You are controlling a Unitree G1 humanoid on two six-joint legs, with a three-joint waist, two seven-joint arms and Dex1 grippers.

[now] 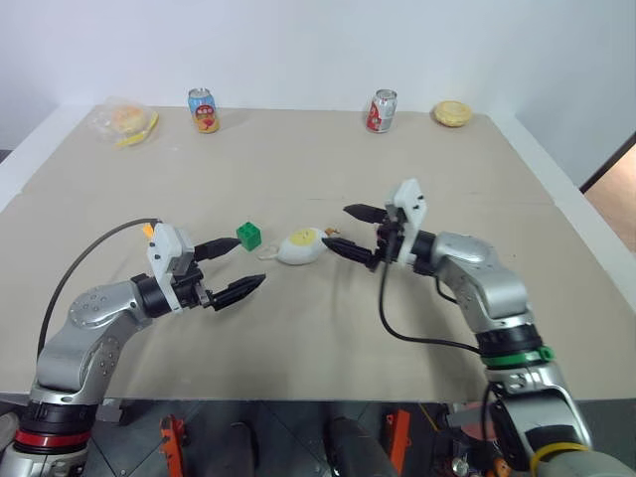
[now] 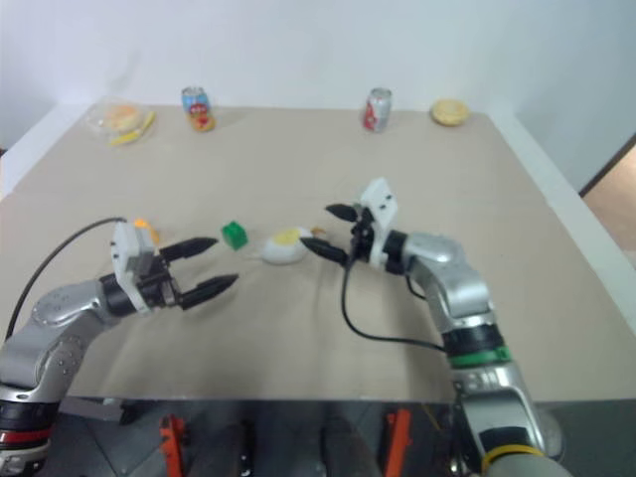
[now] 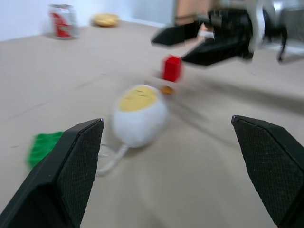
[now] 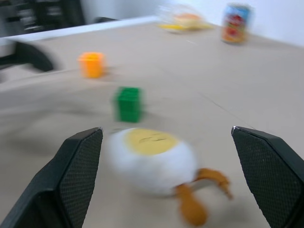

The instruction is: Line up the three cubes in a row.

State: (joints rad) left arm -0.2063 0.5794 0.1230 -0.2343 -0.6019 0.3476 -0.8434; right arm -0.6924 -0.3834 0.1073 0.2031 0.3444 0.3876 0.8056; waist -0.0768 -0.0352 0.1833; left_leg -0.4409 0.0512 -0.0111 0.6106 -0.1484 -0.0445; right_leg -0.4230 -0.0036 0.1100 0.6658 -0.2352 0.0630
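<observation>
Both arms are raised over the beige desk (image 1: 298, 348), grippers turned inward toward each other. This looks like an approach posture before any cube is picked.

Left gripper (image 1: 231, 266): black fingers spread wide, holding nothing. Right gripper (image 1: 355, 232): black fingers likewise wide apart, empty.

The cubes, as found:
- Small green studded plastic cube (image 1: 248, 236): on the desk just beyond the left gripper's upper fingertip, apart from it.
- Small orange-yellow studded plastic cube (image 4: 91, 64): on the desk behind the left wrist as the head views have it, mostly masked there by the wrist housing.
- Small red studded plastic cube (image 3: 172, 68): on the desk beneath the right gripper's fingers; the left wrist view shows it clear of them, not between them.

A white egg-shaped soft toy with a yellow face (image 1: 300, 246) lies between the green and red cubes, with the two grippers either side of it. It sits about where a row would run, so in my judgement it may obstruct alignment.

The three cubes stand separately and spread out; no tidy row is formed. Each arm appears assigned to the cube on its own side.
</observation>
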